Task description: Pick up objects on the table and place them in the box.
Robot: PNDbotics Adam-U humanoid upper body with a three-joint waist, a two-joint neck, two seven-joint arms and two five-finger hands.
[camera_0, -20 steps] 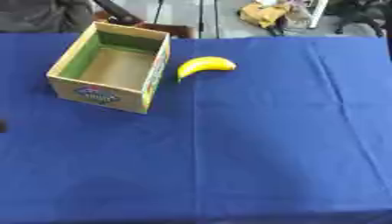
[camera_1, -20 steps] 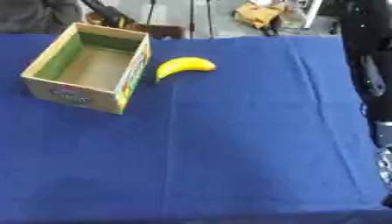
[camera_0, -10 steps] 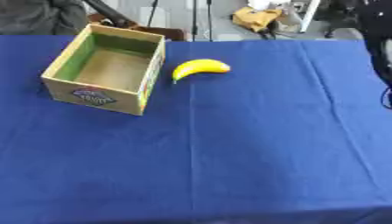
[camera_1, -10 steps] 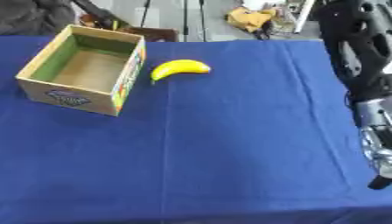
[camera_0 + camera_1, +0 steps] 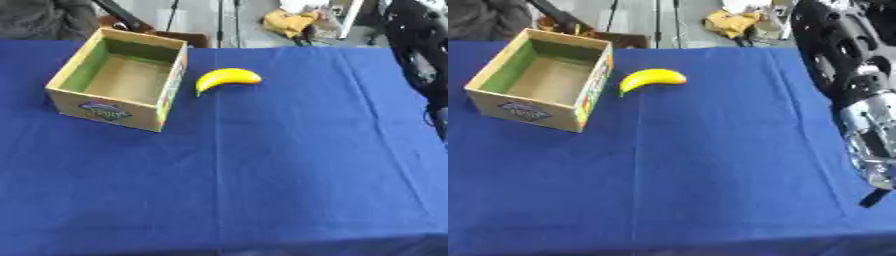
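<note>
Your right hand [image 5: 870, 150] hangs over the right edge of the blue table [image 5: 289, 170], coming down from the upper right on its black and silver arm. Its fingers [image 5: 875, 196] point about level, but the view cuts them off, so you cannot tell whether they are straight or curled; nothing shows in their hold. The banana [image 5: 226, 78], the 1 loose item, lies on the cloth well apart from those fingers, far to their left and farther from you, curved with its ends pointing toward you. Just beyond it, farther left again, stands the open cardboard box [image 5: 171, 85], empty, its green inner wall showing, the banana near but not touching its right side. Your left hand does not show in either view.
</note>
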